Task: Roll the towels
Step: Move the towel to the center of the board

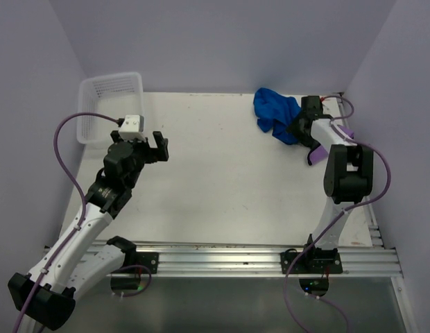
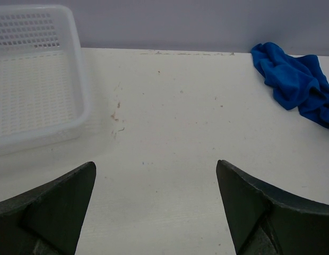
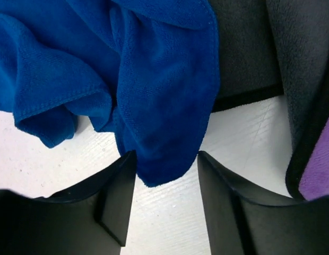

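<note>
Softness rules: the blue towel [image 1: 276,114], limp and light, lies crumpled far right; right gripper [image 3: 167,159] stands parted astride a hanging corner, a sound pinch point; left gripper [image 2: 156,175] hangs open, empty

**White plastic mesh basket** [image 1: 111,83] is sitting upright at the far left corner of the white table [image 1: 222,173], with its open top facing upward and its perforated walls letting the surface show through. Pale lavender walls [image 1: 222,41] are enclosing the table on three sides. A ribbed aluminium rail [image 1: 222,258] is running along the near edge. Small brownish scuff marks [image 2: 118,114] are showing on the tabletop near the basket's right rim.
</note>
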Controlling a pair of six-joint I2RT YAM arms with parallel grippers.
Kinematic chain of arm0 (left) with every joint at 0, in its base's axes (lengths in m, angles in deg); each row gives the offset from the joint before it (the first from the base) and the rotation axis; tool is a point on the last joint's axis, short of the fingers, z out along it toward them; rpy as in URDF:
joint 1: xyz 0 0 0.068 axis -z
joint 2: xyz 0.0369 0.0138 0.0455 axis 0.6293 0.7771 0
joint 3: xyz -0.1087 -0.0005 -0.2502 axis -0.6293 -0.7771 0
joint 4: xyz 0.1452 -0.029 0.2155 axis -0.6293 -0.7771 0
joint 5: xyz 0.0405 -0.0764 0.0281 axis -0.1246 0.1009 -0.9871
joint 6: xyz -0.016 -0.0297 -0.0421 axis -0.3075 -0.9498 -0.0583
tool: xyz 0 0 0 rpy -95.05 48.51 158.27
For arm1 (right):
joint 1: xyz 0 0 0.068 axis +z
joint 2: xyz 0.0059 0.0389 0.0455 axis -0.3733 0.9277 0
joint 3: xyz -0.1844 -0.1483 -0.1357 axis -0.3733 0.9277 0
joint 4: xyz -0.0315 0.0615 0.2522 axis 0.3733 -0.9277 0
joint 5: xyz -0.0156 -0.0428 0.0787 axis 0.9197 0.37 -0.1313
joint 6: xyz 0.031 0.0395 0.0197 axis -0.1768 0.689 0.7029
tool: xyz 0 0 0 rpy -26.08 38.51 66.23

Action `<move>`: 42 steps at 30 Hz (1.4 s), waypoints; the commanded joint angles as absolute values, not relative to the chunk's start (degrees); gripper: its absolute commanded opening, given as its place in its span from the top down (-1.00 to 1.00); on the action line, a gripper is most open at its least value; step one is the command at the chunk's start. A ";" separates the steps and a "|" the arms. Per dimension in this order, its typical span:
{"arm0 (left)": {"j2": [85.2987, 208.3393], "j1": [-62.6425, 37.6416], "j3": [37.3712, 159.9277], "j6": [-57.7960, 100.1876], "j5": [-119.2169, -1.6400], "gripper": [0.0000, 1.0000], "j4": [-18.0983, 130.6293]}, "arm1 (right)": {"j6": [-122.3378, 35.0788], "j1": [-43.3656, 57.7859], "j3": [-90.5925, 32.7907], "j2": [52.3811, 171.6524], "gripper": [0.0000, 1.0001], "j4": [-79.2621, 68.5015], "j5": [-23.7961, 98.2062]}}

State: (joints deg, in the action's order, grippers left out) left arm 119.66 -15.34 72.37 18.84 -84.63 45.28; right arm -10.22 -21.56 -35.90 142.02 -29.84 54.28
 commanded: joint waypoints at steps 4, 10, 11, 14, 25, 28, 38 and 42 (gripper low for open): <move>119.49 -15.27 74.91 18.71 -82.93 -0.99 45.55 | -9.40 -21.57 -37.64 143.35 0.44 -29.04 53.11; 119.14 -15.27 74.82 18.71 -82.75 -0.99 45.55 | -9.05 -21.57 -35.09 139.49 0.90 -28.52 51.79; 119.14 -15.27 74.82 18.71 -82.75 -0.99 45.55 | -8.96 -21.57 -34.83 138.78 1.00 -28.34 51.53; 118.96 -15.27 74.73 18.71 -82.84 -0.99 45.64 | -8.87 -21.57 -34.65 136.32 1.00 -28.34 49.86; 117.56 -15.27 74.56 19.41 -85.82 -0.99 45.55 | -11.50 -15.87 -50.01 128.67 1.00 -37.81 40.80; 117.29 -15.27 74.38 19.85 -87.58 -0.99 45.81 | -14.49 -9.63 -61.52 128.85 1.00 -45.46 39.67; 115.19 -15.27 75.87 17.40 -84.89 -0.99 43.71 | -13.63 2.33 -56.41 112.35 1.00 -47.19 32.55; 112.55 -15.27 76.49 12.92 -74.86 -0.99 42.04 | -10.81 5.06 -32.49 102.84 1.00 -38.46 32.01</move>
